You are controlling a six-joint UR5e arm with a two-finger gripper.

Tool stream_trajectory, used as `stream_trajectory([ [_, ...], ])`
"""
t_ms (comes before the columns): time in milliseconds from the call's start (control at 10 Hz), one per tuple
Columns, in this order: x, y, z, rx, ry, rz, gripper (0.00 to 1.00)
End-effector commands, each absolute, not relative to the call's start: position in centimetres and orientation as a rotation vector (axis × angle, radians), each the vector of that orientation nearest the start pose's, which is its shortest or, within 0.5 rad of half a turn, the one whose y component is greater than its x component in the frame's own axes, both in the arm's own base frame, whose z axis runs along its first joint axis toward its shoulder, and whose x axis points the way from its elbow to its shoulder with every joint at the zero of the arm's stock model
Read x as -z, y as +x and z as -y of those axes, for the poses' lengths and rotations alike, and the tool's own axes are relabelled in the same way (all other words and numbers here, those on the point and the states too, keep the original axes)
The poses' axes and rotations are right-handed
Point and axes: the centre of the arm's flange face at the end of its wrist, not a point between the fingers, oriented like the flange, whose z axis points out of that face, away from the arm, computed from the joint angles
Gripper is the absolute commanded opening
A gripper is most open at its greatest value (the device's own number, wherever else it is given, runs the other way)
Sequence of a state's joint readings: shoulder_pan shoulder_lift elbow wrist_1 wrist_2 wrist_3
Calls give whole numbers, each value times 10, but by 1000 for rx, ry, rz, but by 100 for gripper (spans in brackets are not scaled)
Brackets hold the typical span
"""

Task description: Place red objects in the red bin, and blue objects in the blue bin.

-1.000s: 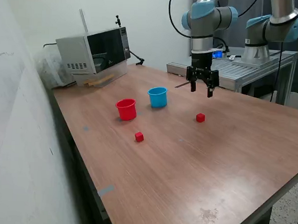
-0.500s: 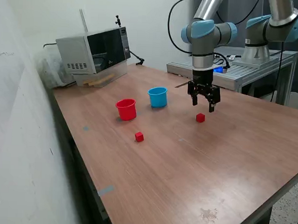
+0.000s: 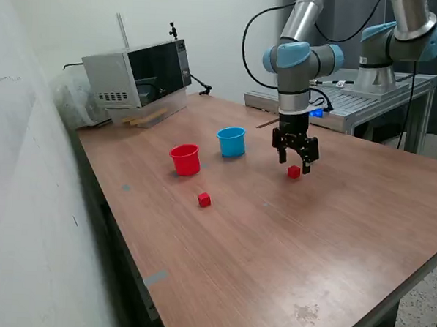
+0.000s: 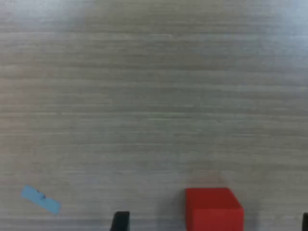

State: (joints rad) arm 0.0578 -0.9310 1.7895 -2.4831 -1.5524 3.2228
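My gripper (image 3: 295, 164) is open and hangs just above a tiny red cube (image 3: 294, 172) on the wooden table (image 3: 273, 240). In the wrist view that red cube (image 4: 213, 209) sits between my two fingertips (image 4: 120, 220), not gripped. A second tiny red cube (image 3: 204, 199) lies nearer the table's front, toward the exterior view's left. The red cup (image 3: 185, 159) and the light-blue cup (image 3: 231, 141) stand upright side by side, to the exterior view's left of my gripper. No dark blue cubes are in view.
A microwave (image 3: 137, 77) stands at the table's far corner by the wall. A second robot arm (image 3: 401, 41) stands on a metal bench behind the table. A small blue tape scrap (image 4: 40, 199) lies on the wood.
My gripper has come down from well above the table toward the red cube, staying open. The cubes and cups have not moved.
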Motion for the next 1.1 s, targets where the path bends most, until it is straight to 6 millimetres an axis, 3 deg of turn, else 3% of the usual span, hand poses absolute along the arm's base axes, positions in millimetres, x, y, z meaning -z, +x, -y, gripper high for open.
stream_trajectory([
  [0, -107, -608, 165, -35, -2221, -2292, 0],
  [400, -115, -611, 164, -50, -2225, -2293, 0],
  [600, -160, -615, 166, -60, -2235, -2296, 0],
  [800, -232, -619, 167, -126, -2273, -2323, 0],
  [900, -254, -623, 165, -151, -2284, -2324, 0],
  [1000, -279, -642, 163, -213, -2302, -2350, 0],
])
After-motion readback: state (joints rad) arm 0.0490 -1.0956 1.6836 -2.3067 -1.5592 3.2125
